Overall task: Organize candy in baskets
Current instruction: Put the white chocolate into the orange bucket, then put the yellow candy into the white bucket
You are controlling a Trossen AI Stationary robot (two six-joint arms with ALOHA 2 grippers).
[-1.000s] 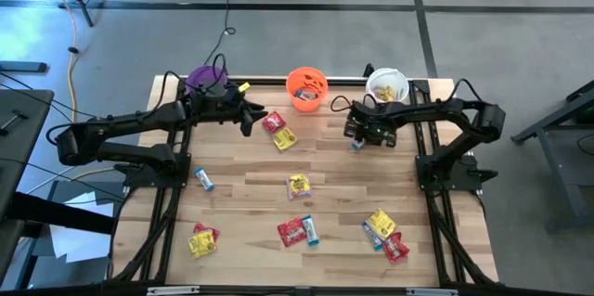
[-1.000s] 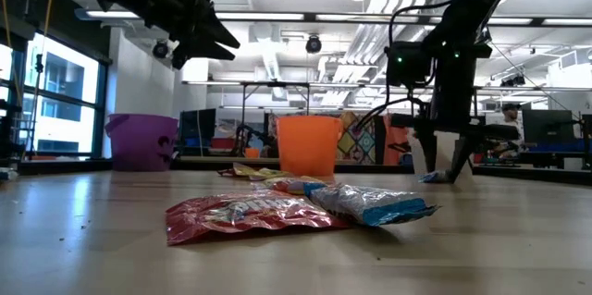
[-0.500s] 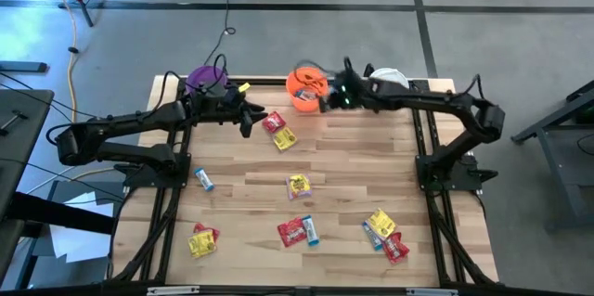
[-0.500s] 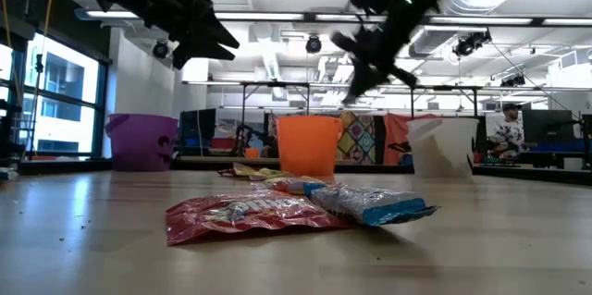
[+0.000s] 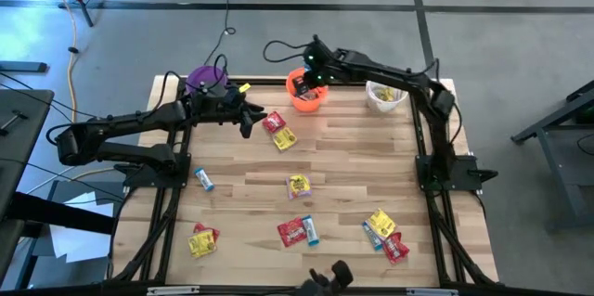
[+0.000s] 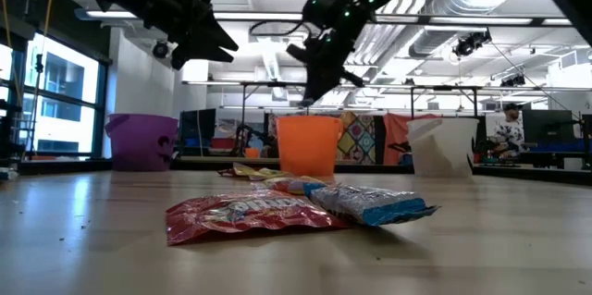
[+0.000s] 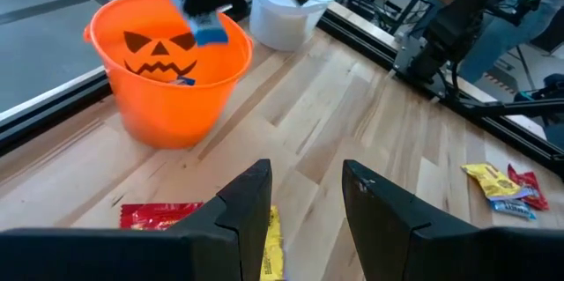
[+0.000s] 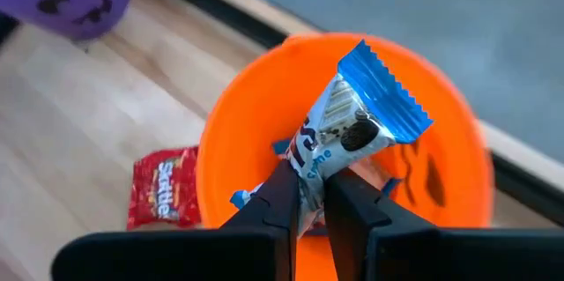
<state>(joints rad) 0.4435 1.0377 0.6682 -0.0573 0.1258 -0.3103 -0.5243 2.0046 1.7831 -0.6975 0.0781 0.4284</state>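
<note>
High view: right gripper (image 5: 309, 72), having swung from the white bucket (image 5: 386, 94), now hangs over the orange bucket (image 5: 307, 97) at twelve o'clock, clamping a blue-and-white bar (image 8: 352, 122); left gripper (image 5: 249, 120) waits half-open near the purple bucket (image 5: 205, 79).

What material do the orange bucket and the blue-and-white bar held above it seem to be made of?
Orange bucket: probably moulded plastic, with a smooth, even, faintly glossy wall and a printed dark face. Blue-and-white bar: a thin glossy wrapper, likely plastic film, with a crimped zigzag end, held in the right gripper.
</note>
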